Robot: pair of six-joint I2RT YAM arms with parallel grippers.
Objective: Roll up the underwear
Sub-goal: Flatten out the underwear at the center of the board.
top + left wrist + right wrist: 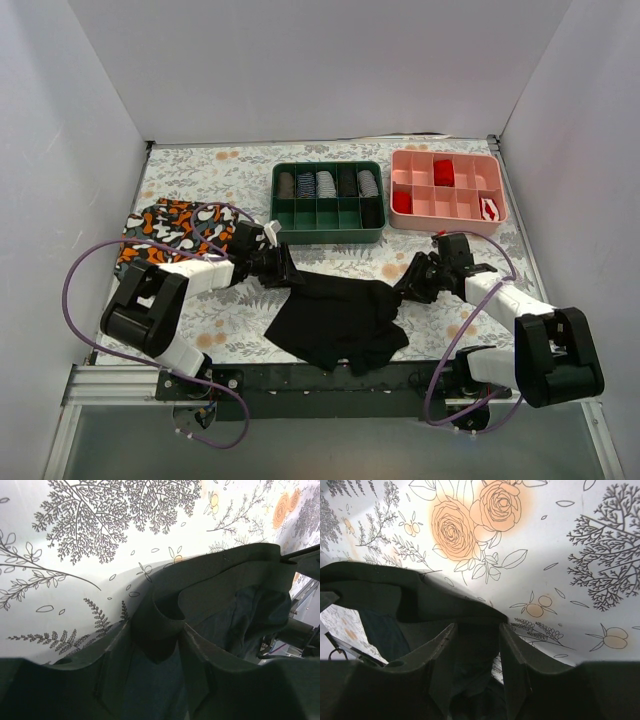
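Observation:
The black underwear (338,322) lies spread on the floral table near the front edge. Its upper edge runs between my two grippers. My left gripper (289,272) is at its upper left corner. In the left wrist view the gripper (157,626) is closing on a bunched fold of the underwear (225,580). My right gripper (405,289) is at the upper right corner. In the right wrist view the gripper (476,628) has the underwear (380,587) between its fingers (440,650), just above the tabletop.
A camouflage-patterned garment (168,232) lies at the left, behind my left arm. A green divided tray (330,236) and a pink divided tray (450,226) stand at the back. White walls close in three sides. A black rail (330,378) runs along the front edge.

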